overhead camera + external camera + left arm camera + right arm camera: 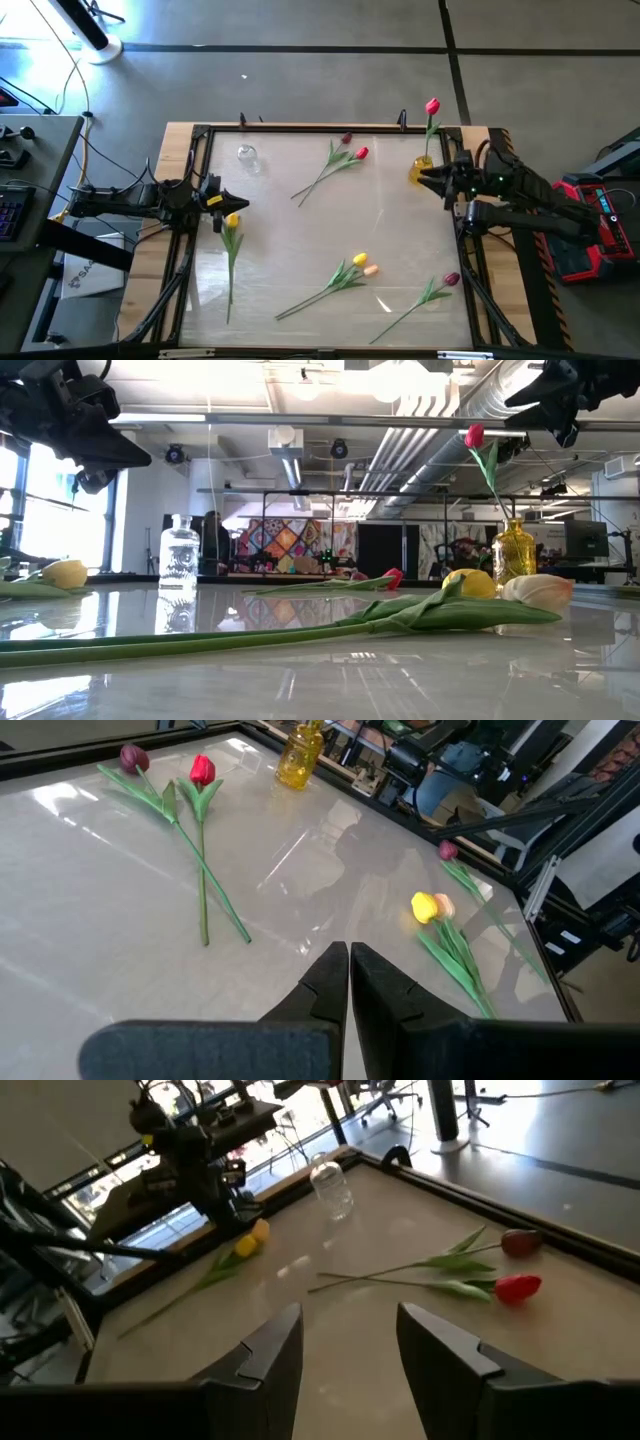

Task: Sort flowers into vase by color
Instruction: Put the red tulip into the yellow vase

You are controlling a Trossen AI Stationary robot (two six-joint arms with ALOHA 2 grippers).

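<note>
Yellow glass vase (pixel 421 170), holding one red tulip (pixel 432 106), stands at the table's far right corner; the clear glass bottle (pixel 247 157) across from it is empty. Just beside the vase hangs the right gripper (pixel 432 178), jaws half open and holding nothing. Opposite the vase, the left gripper (pixel 232 203), jaws shut and empty, hovers above a yellow tulip (pixel 232 221). A good pick probably means opening first, then pinching the stem below the head. Other tulips lie well apart mid-table, leaving open room; the black frame rail (pixel 190 180) runs close behind
</note>
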